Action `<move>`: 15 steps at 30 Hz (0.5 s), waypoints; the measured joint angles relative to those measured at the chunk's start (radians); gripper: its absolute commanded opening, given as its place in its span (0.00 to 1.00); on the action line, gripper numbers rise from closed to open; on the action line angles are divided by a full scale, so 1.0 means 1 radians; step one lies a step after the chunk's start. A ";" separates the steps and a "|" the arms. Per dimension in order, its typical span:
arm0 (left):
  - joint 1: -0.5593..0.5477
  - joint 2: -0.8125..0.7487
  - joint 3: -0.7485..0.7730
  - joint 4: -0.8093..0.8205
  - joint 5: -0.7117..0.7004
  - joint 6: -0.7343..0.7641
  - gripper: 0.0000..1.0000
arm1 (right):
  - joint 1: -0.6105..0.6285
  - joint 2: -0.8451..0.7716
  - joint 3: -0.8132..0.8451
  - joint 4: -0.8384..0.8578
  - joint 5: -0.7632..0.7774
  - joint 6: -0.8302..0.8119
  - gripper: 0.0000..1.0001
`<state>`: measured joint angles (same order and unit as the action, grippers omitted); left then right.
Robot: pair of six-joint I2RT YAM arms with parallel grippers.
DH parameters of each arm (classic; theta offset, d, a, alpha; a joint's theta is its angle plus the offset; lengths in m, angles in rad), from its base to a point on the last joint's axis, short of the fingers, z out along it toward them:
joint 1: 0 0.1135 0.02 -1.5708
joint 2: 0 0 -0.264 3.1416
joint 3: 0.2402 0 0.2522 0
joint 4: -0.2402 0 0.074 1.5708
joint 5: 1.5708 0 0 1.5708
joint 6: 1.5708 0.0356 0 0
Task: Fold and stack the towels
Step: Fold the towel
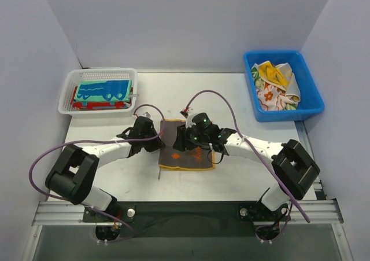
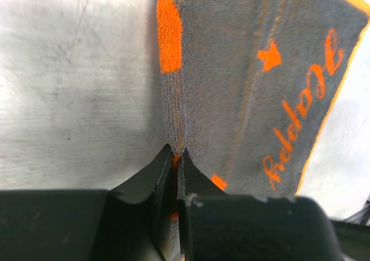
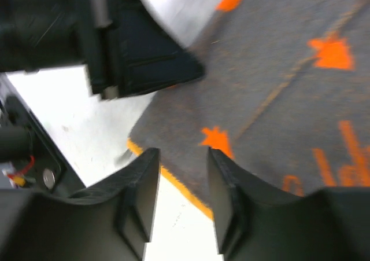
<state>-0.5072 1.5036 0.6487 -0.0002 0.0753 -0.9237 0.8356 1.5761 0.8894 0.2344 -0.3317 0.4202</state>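
Mid-frame, the grey towel (image 1: 185, 160) looks light, soft and floppy, best held at an edge. The left claw (image 2: 179, 155) pinches its border; the right claw (image 3: 182, 157) hangs open and empty

I'm looking at a grey towel (image 2: 243, 99) that is showing a nubbly, matt terry pile, with orange lettering in the same fuzzy cloth. The table (image 2: 75, 99) is reading as a smooth, dull white surface carrying fine scratches. The left gripper (image 2: 178, 157) is showing matt black plastic fingers. I'm seeing the blue bin (image 1: 289, 114) shining as glossy plastic, and the white basket (image 1: 98, 74) looking like perforated plastic.
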 measured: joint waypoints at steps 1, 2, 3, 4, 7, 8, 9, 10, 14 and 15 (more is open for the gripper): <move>0.000 -0.009 0.015 -0.026 -0.008 0.021 0.12 | -0.022 -0.010 0.000 0.001 -0.001 0.018 0.34; 0.000 -0.019 0.028 -0.046 -0.016 0.037 0.12 | -0.044 -0.016 0.000 0.003 -0.002 0.033 0.30; 0.000 -0.031 0.040 -0.065 -0.023 0.055 0.13 | -0.064 -0.017 0.000 0.006 -0.003 0.050 0.28; 0.000 -0.043 0.053 -0.086 -0.029 0.072 0.13 | -0.082 -0.014 0.000 0.008 -0.003 0.064 0.27; 0.000 -0.067 0.101 -0.145 -0.043 0.120 0.13 | -0.124 0.026 0.010 0.009 -0.009 0.116 0.23; 0.000 -0.069 0.120 -0.162 -0.045 0.132 0.13 | -0.129 0.050 0.017 0.011 -0.012 0.134 0.23; 0.000 -0.069 0.137 -0.176 -0.047 0.147 0.13 | -0.130 0.075 0.023 0.016 -0.018 0.153 0.23; 0.000 -0.069 0.152 -0.189 -0.049 0.160 0.13 | -0.129 0.098 0.025 0.025 -0.027 0.173 0.23; -0.001 -0.069 0.191 -0.239 -0.063 0.206 0.13 | -0.128 0.187 0.029 0.082 -0.063 0.259 0.19; -0.001 -0.069 0.195 -0.251 -0.066 0.215 0.13 | -0.128 0.204 0.029 0.101 -0.068 0.278 0.17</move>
<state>-0.5079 1.4342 0.8436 -0.2508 0.0093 -0.7090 0.7078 1.7798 0.9184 0.3355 -0.4000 0.6983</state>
